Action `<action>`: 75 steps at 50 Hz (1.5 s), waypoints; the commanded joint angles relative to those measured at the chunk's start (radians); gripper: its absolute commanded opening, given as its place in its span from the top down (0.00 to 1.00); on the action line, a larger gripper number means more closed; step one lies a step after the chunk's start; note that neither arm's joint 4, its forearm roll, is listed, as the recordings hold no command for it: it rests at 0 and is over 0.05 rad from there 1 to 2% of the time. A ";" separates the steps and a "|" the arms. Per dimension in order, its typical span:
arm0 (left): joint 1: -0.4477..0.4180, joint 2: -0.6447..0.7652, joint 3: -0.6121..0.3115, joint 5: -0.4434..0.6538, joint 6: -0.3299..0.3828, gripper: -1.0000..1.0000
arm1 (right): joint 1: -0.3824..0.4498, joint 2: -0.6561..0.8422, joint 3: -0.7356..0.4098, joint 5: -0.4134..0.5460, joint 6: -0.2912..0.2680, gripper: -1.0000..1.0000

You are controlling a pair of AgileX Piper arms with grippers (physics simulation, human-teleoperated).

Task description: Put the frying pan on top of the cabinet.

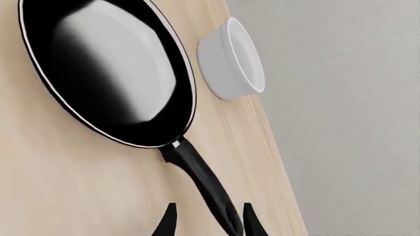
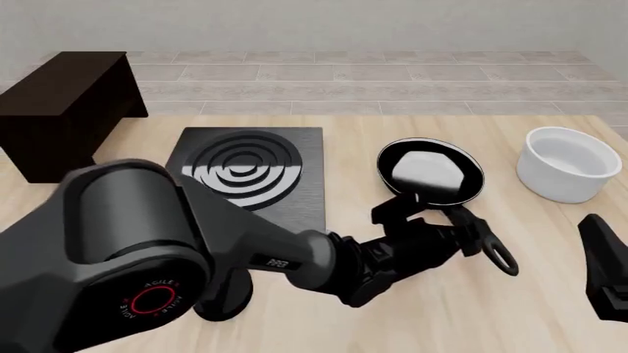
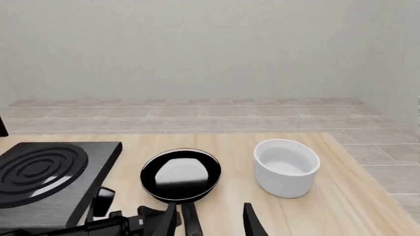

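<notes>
On the table [image 2: 549,294] between stove plate [image 2: 250,176] and white bowl [image 2: 569,165], the frying pan [image 2: 432,170] is sitting flat, rigid, likely head-heavy and glossy-slick, its long handle [image 2: 481,239] lying between the left gripper's [image 1: 207,220] spread, unclosed fingers, the cabinet [image 2: 64,110] far left, the right gripper [image 3: 210,221] hanging open.

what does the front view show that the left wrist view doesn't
Only the front view shows the cabinet at the table's far left, the stove plate, the left arm reaching toward the pan handle, and part of the right arm. Only the left wrist view shows the left tool with its fingers either side of the handle, apparently not yet closed on it. Both show the frying pan and the white bowl on the wooden table.
</notes>
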 commanded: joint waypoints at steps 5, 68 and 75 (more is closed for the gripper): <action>-0.007 0.028 -0.051 0.023 0.000 0.00 | -0.004 0.003 0.000 -0.001 0.005 0.00; -0.045 0.136 -0.190 0.055 -0.049 0.00 | -0.020 -0.001 0.001 0.001 0.028 0.00; -0.047 0.143 -0.197 0.050 -0.060 0.00 | -0.020 0.001 0.001 0.001 0.030 0.00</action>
